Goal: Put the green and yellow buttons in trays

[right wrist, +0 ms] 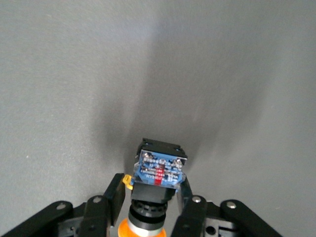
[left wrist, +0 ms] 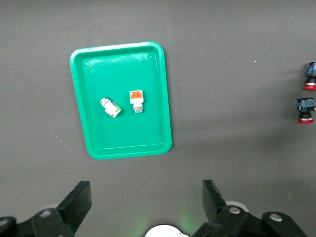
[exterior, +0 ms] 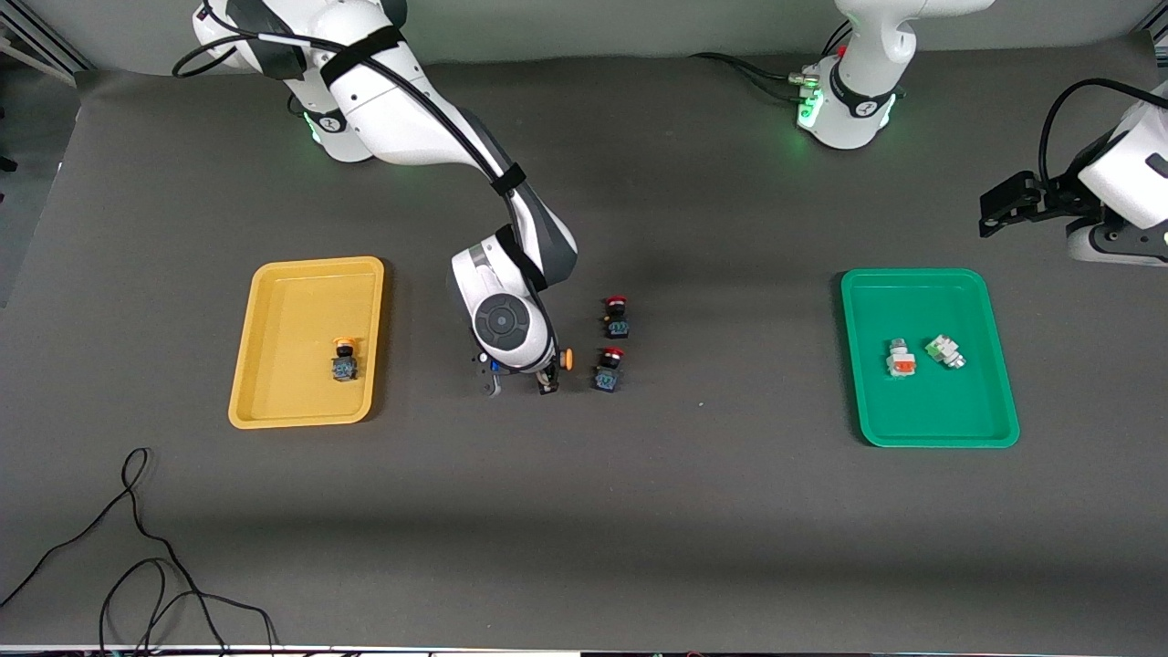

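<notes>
— Two trays lie on the table, yes? Where is each one?

— Yes. The yellow tray (exterior: pixel 307 342) is toward the right arm's end, the green tray (exterior: pixel 929 358) toward the left arm's end. One yellow-capped button (exterior: pixel 344 359) already lies in the yellow tray. In the green tray are two white buttons, one with an orange face (exterior: pixel 901 359) and one with a green face (exterior: pixel 945 351), just beside each other.

— And the right gripper (exterior: pixel 522 383)?

— It is low over the middle of the table, between the two trays. Its fingers (right wrist: pixel 114 195) are closed on the second yellow-capped button (right wrist: pixel 157 173). The blue body of this button sticks out past the fingertips, and the orange cap (exterior: pixel 568 359) is near the palm.

— What is near it?

— Two red-capped switches. One (exterior: pixel 608 370) stands just beside the gripper, on the side of the green tray. The other (exterior: pixel 618 317) is a little farther from the front camera.

— And the left gripper (left wrist: pixel 146 197)?

— It waits high, near the green tray at the left arm's end of the table, with its fingers spread wide and nothing between them.
</notes>
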Robot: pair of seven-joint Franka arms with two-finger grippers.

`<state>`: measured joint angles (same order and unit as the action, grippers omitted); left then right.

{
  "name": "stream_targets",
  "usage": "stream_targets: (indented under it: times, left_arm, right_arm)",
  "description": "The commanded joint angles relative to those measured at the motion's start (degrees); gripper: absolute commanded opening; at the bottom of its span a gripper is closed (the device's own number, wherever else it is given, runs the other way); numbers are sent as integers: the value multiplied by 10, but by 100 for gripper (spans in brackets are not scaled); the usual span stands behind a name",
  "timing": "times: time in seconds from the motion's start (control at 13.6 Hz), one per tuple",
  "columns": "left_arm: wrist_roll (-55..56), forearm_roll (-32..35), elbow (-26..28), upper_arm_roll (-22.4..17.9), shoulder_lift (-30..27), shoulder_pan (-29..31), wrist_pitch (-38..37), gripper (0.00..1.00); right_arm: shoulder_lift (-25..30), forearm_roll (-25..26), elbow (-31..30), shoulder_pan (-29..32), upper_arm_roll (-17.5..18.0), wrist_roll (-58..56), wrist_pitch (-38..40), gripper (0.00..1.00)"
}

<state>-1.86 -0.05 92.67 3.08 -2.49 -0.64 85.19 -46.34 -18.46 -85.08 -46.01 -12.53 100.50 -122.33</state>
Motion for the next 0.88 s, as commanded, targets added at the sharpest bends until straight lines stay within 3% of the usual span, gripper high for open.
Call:
stream_targets:
  times: [0.0, 0.22, 0.59, 0.81]
  left_arm:
    - [5, -5, 4, 3, -14, 2, -12, 100]
    - [5, -5, 4, 3, -14, 2, -12, 100]
    - [4, -5, 4, 3, -13, 2, -12, 99]
    - [5, -6, 4, 3, -13, 2, -12, 86]
  right_arm:
    - [59, 18, -2, 16, -11, -99, 88, 0]
    - [108, 21, -3, 28, -40, -245, 213, 0]
    - [175, 88, -16, 28, -79, -473, 335, 0]
    - [215, 89, -41, 25, -141, -650, 359, 0]
